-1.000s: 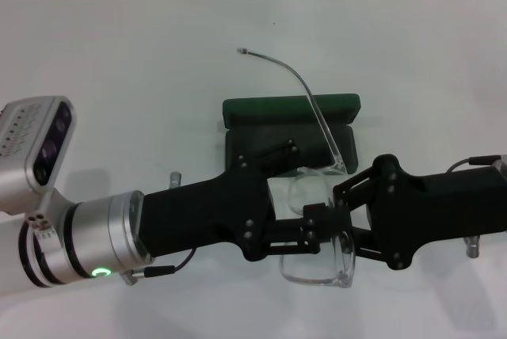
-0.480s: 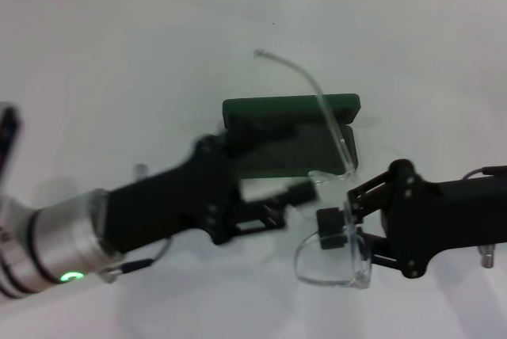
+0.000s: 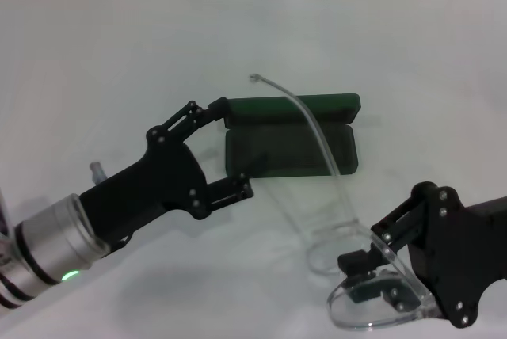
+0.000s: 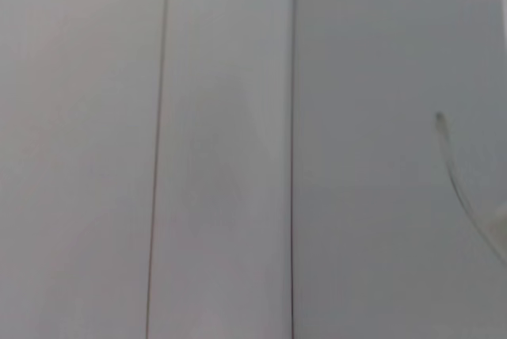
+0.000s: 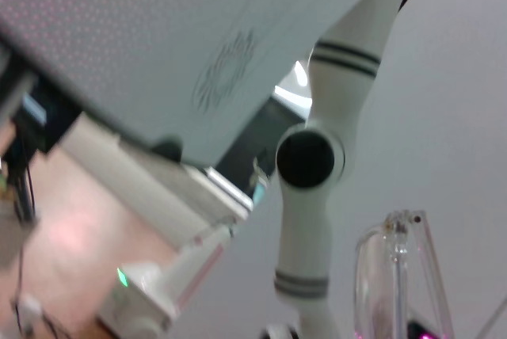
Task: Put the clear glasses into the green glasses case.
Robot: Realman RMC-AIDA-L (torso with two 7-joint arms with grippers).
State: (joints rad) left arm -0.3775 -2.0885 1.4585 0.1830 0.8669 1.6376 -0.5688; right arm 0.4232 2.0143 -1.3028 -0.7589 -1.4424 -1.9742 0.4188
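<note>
The green glasses case point(image 3: 290, 151) lies open in the middle of the table, its lid point(image 3: 291, 107) standing up at the far side. My right gripper point(image 3: 360, 277) is at the near right, shut on the clear glasses point(image 3: 374, 309) at the lens. One clear temple arm point(image 3: 307, 121) reaches up and back over the case. A clear edge of the glasses point(image 5: 398, 272) also shows in the right wrist view. My left gripper point(image 3: 230, 147) stands open just left of the case, nothing between its fingers. The left wrist view catches only the temple arm's tip point(image 4: 444, 131).
The white table point(image 3: 119, 54) runs to a tiled wall at the back. In the right wrist view the robot's own white body point(image 5: 309, 165) fills the background.
The left gripper has left the glasses, drawn back to the left beside the case. The right gripper has carried the glasses toward the near right, away from the case.
</note>
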